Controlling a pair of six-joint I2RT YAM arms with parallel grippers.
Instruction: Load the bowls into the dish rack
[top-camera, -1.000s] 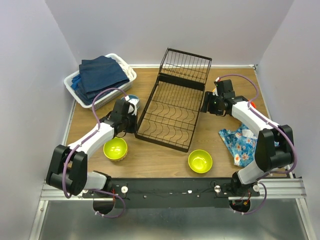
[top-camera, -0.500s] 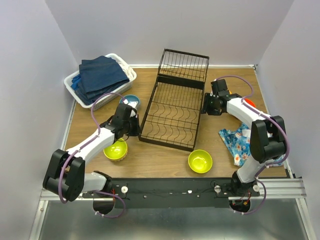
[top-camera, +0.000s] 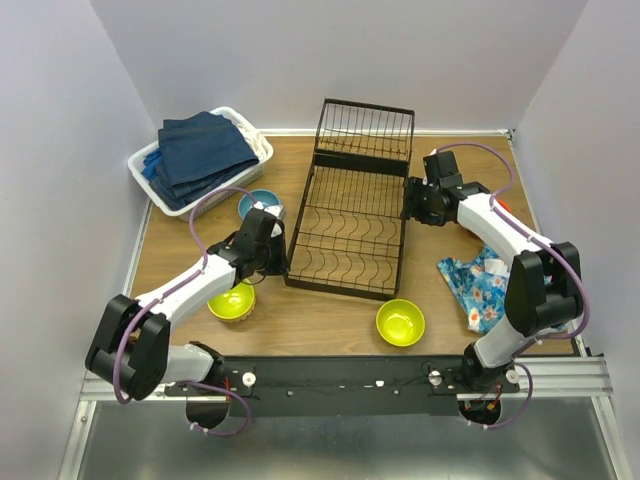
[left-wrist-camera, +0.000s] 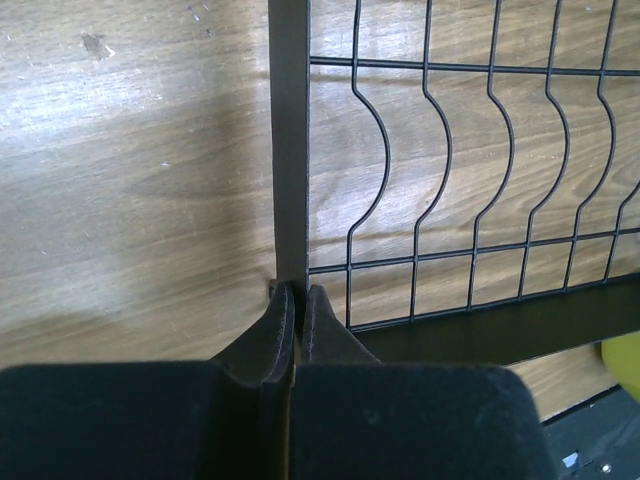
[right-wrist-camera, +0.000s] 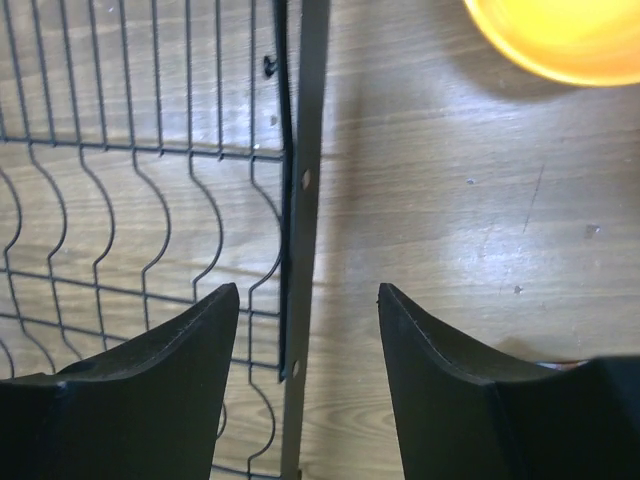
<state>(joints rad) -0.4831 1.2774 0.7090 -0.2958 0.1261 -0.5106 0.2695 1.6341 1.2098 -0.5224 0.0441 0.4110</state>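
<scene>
The dish rack (top-camera: 350, 225) has swung squarer than a second ago and sits mid-table (top-camera: 320, 318), long axis near-to-far, hinged section farthest. The left gripper (left-wrist-camera: 297, 300), arm stretched low, butts its left rail with fingers pressed together. The right gripper (right-wrist-camera: 308, 300), jaws wide, straddles the right rail. Outside the rack sit two lime-yellow bowls (top-camera: 231, 300) (top-camera: 400, 322) and one blue bowl (top-camera: 258, 204).

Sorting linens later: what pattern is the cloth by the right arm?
The cloth is blue with a floral print; top external view shows it best.
</scene>
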